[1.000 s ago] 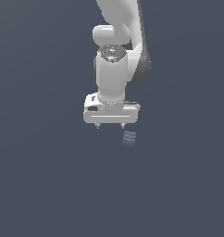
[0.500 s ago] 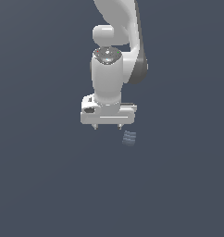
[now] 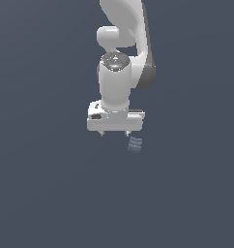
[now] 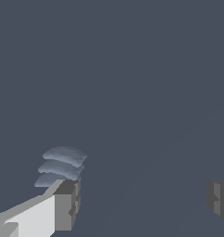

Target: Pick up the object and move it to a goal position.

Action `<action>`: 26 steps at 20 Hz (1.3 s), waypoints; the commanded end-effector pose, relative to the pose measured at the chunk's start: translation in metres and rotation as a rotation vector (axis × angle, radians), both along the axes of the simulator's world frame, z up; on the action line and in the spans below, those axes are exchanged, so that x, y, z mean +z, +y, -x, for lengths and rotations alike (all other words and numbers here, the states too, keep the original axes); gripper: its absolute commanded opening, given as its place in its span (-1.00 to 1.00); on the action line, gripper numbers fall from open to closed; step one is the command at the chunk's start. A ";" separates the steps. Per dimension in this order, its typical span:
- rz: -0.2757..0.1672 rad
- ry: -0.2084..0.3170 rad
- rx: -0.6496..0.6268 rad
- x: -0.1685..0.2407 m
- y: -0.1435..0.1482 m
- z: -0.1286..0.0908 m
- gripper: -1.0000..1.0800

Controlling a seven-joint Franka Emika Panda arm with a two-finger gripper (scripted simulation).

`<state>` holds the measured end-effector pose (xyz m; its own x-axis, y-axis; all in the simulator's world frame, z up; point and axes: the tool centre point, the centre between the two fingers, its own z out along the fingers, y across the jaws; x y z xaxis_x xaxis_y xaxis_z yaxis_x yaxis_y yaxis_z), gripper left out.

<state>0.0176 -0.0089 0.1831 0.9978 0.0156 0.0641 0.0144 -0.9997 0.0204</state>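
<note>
Ribbed blue-grey object (image 3: pixel 135 144) just below the white gripper (image 3: pixel 115 131), toward the exterior view's right end. Jaws wide apart, clamped on nothing; object (image 4: pixel 62 165) just beside one fingertip (image 4: pixel 67 203), outside the gap.

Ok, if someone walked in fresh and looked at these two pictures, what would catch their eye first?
First the white arm hanging down the middle of the exterior view against a plain dark grey ground, ending in the wide end effector. Next the small ribbed blue-grey object just below it, toward the exterior view's right. In the wrist view the object sits beside one finger, not between the two, which stand wide apart.
</note>
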 end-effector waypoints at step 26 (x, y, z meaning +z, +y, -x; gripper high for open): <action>-0.028 0.061 -0.256 -0.093 0.101 0.030 0.92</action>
<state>-0.0113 0.0902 0.0918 0.9725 -0.2327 0.0011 -0.2327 -0.9725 0.0000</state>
